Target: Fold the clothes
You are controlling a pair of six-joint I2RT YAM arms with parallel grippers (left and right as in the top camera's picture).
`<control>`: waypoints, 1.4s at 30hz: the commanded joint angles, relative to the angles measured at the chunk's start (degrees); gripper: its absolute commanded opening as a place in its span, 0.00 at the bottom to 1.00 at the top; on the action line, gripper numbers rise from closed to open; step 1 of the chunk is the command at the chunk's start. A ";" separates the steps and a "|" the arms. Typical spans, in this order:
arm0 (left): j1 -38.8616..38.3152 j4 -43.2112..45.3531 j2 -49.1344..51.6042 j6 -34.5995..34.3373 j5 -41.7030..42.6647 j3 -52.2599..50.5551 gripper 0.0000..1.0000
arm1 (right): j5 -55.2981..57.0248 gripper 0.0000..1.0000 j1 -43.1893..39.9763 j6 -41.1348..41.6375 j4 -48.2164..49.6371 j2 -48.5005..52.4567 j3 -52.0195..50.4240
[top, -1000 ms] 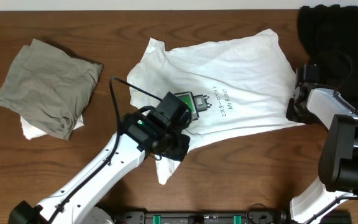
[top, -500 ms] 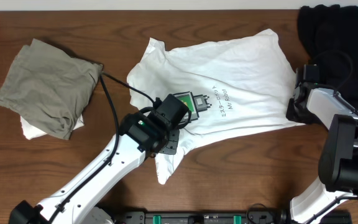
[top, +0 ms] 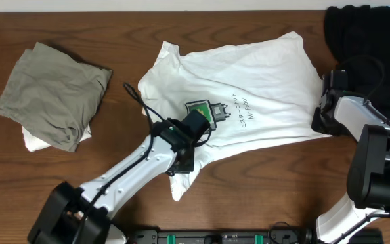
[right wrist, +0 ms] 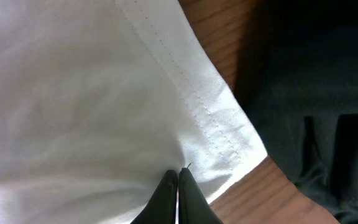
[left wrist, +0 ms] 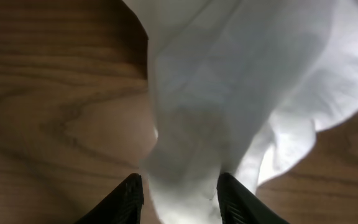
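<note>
Coming down with the left gripper [left wrist: 182,190], began to close its fingers over a bunched part of the white T-shirt [top: 249,74], dropped back on the table [top: 59,183]. Kept the right gripper [right wrist: 178,180] pinched shut on the hem corner. Left that fold undone.

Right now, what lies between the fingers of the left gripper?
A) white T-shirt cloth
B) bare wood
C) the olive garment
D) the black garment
A: the left wrist view shows white T-shirt cloth between the open fingers of the left gripper.
</note>
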 commanded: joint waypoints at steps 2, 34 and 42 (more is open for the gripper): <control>0.17 0.52 1.88 -1.36 0.44 -0.26 0.22 | -4.04 0.04 -0.59 0.83 -1.11 2.84 -2.10; -8.33 -2.93 -4.87 28.65 4.33 1.77 0.38 | -4.04 0.04 -0.59 0.83 -1.53 2.84 -2.08; 9.94 7.69 -6.01 17.97 1.92 1.64 0.41 | -4.28 0.04 -0.57 0.83 -1.31 2.84 -2.08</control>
